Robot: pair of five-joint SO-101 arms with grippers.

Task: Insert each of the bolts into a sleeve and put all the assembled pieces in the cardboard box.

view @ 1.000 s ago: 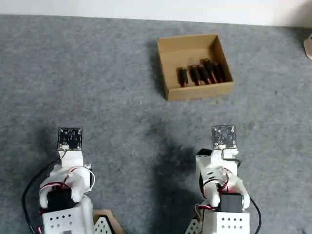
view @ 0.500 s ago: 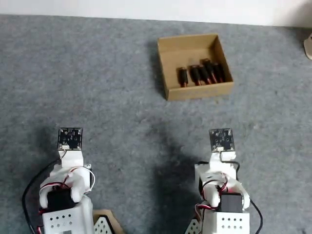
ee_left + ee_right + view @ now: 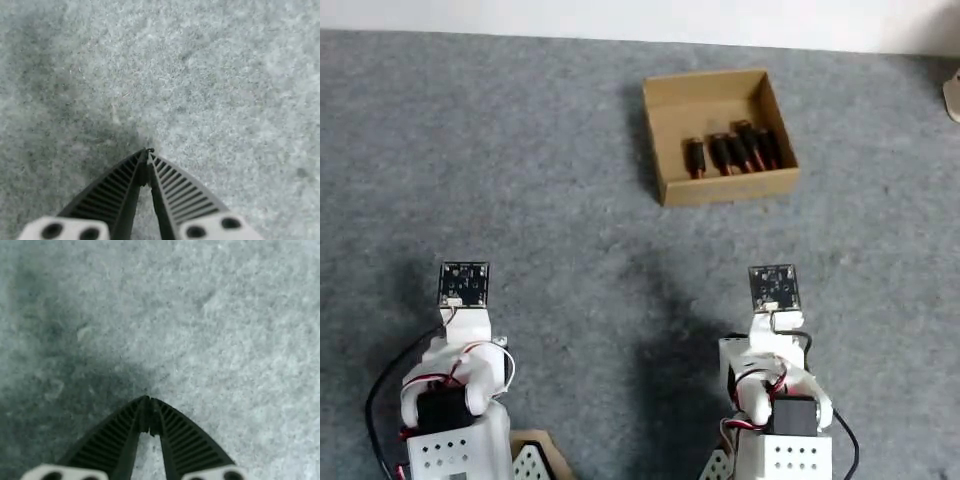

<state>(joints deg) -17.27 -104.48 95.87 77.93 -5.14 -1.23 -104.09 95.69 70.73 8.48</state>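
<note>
The box sat in the upper middle of the high view, a little right of centre. A row of dark pieces lay side by side along the box's lower right inside wall. From that height it could not be told whether each bolt sat fully in its sleeve, nor exactly how many pieces there were.

No loose bolt or sleeve lay on the grey mat around the box or between the arms. The task therefore looked finished, or very nearly so, with nothing visible left to pick up.

Two arms were folded back at the lower edge of the frame, one at lower left and one at lower right, both well apart from the box.

The left gripper was closed with its tips touching and nothing between them, poised over bare mat. The right gripper was likewise closed and empty over the mat.
</note>
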